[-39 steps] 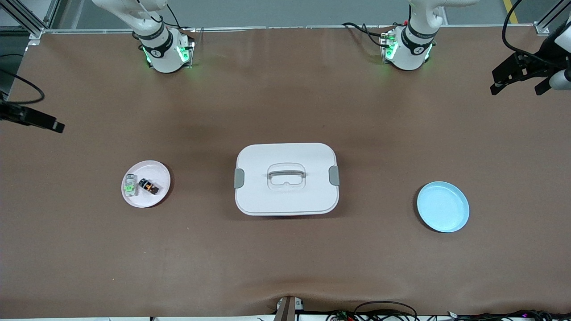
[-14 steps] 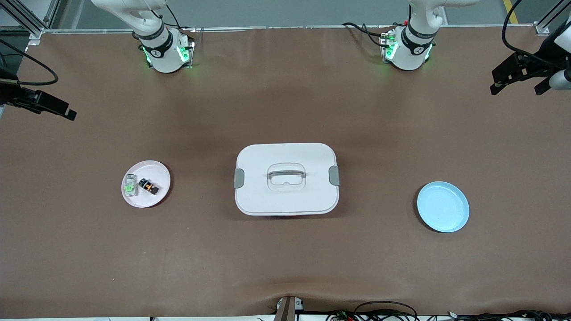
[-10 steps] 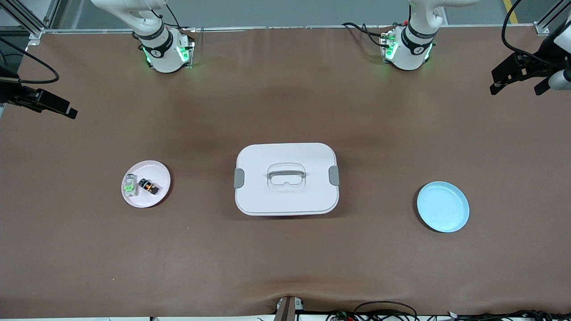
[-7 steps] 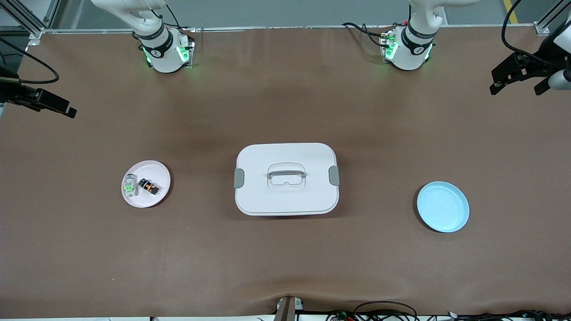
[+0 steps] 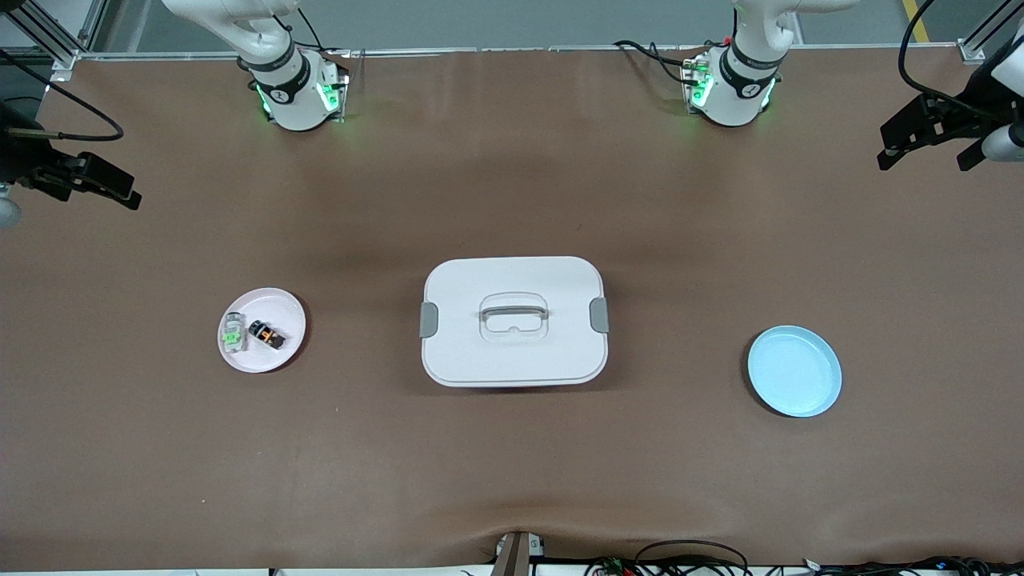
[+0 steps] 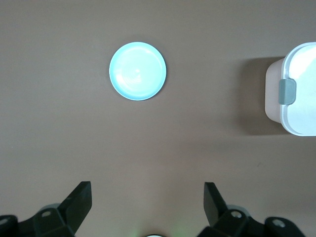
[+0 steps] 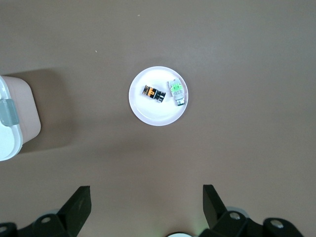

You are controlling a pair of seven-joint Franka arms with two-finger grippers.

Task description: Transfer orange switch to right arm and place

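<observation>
The orange switch [image 5: 266, 334] is a tiny black part with an orange centre. It lies on a small white plate [image 5: 280, 308] toward the right arm's end of the table, beside a clear part with a green centre [image 5: 233, 334]. The right wrist view shows the orange switch [image 7: 153, 93] on the white plate [image 7: 159, 116], well below my open, empty right gripper [image 7: 146, 200]. In the front view my right gripper [image 5: 112, 188] hangs over the table's edge at that end. My left gripper [image 5: 926, 160] waits over the table's other end, open and empty.
A white lidded box [image 5: 513, 321] with grey latches and a handle sits mid-table. A light blue plate [image 5: 794, 370] lies toward the left arm's end. The left wrist view shows the blue plate [image 6: 138, 71], a corner of the box [image 6: 296, 94] and my left gripper [image 6: 148, 197].
My right gripper has shifted a little inward over the table's end and toward the bases. The left arm and the objects have not moved.
</observation>
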